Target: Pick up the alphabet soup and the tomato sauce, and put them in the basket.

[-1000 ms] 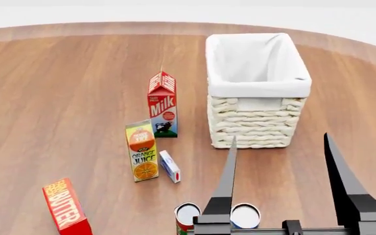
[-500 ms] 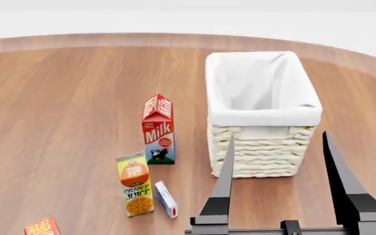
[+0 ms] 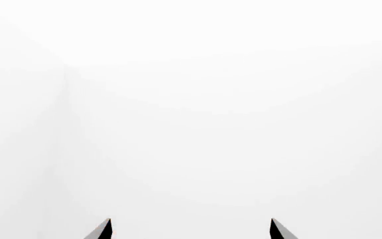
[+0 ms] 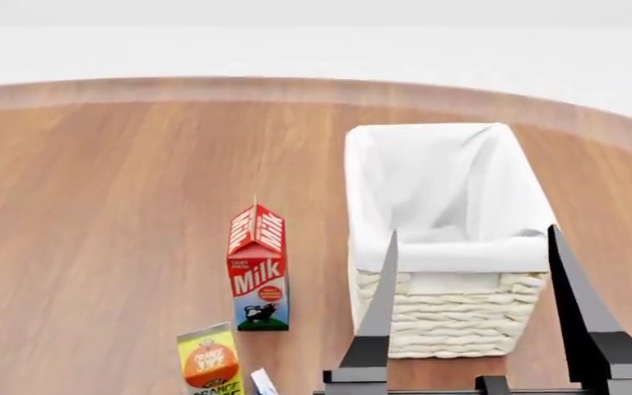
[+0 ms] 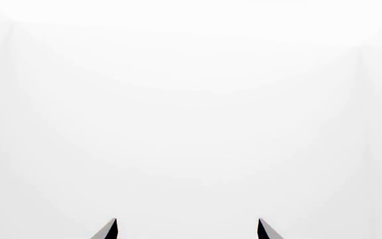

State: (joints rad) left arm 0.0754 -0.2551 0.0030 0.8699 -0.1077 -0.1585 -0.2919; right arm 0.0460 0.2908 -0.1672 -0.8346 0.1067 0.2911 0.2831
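Rt gripper (image 4: 472,247) black fingers spread wide, empty, in front of cream woven wicker basket w/ white liner (image 4: 448,325); left gripper (image 3: 189,228) also wide.

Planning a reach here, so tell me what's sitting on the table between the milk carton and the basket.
Nothing: in the head view, only bare wooden table separates the milk carton from the basket.
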